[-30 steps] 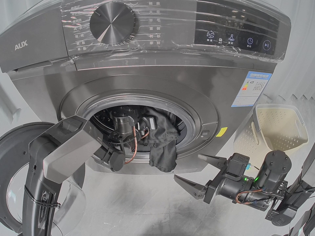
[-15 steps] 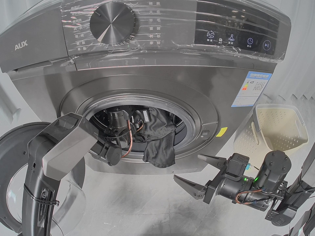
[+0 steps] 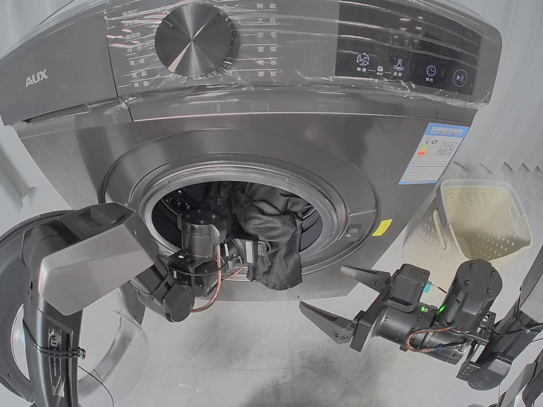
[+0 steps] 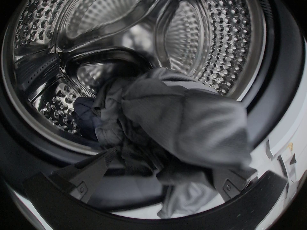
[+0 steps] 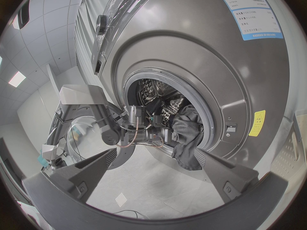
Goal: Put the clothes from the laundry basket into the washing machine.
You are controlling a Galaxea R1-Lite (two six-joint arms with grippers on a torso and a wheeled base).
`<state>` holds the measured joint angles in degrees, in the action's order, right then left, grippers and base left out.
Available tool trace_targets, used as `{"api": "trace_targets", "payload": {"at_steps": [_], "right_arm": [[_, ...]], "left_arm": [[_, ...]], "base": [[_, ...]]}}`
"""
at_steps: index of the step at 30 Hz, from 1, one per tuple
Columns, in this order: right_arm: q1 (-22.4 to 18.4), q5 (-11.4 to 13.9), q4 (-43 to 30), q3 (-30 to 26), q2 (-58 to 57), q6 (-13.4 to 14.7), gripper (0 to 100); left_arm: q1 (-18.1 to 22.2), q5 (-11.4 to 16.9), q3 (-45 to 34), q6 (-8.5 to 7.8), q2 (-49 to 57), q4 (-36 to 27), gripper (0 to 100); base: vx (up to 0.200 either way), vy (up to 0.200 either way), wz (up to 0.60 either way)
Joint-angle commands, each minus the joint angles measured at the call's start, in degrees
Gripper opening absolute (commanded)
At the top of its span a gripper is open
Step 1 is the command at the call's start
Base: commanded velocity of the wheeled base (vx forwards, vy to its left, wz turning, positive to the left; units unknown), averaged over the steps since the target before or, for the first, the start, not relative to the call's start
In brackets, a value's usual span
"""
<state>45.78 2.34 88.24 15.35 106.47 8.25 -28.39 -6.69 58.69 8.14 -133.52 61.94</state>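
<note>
The dark garment (image 3: 271, 227) lay bunched in the mouth of the washing machine (image 3: 254, 137), partly inside the drum (image 4: 198, 32), with a flap hanging over the lower rim of the opening. The left gripper (image 4: 163, 163) sat at that opening with its fingers spread, the cloth draped over one of them and not pinched. The right gripper (image 3: 325, 289) hovered low in front of the machine, fingers spread and holding nothing, apart from the garment. The laundry basket (image 3: 481, 221) stood just beside the machine on the robot's right; the door (image 3: 110, 340) hung open on the left.
</note>
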Motion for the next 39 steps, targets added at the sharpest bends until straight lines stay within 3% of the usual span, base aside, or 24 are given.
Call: {"api": "trace_targets", "payload": {"at_steps": [1,7,19,20,29,39], "right_arm": [[0.4,-0.1,0.0,0.0,0.1,0.0,100],[0.5,-0.1,0.0,0.0,0.1,0.0,100],[0.5,-0.1,0.0,0.0,0.1,0.0,100],[0.5,-0.1,0.0,0.0,0.1,0.0,100],[1.1,-0.1,0.0,0.1,0.1,0.0,100],[1.1,-0.1,0.0,0.3,0.1,0.0,100]], "left_arm": [[-3.0,1.8,-5.7,-0.15,5.1,-0.4,100],[-4.7,2.6,-2.8,-0.15,2.7,-0.4,100],[-4.1,2.6,7.1,-0.23,-6.1,0.1,100],[-4.1,2.6,7.1,-0.23,-6.1,0.1,0],[-2.4,1.8,11.1,0.03,-6.8,1.9,0],[2.6,-2.4,22.9,0.29,-6.3,2.5,0]], "base": [[0.0,0.0,0.0],[0.0,0.0,0.0],[0.0,0.0,0.0],[0.0,0.0,0.0],[0.0,0.0,0.0],[0.0,0.0,0.0]]}}
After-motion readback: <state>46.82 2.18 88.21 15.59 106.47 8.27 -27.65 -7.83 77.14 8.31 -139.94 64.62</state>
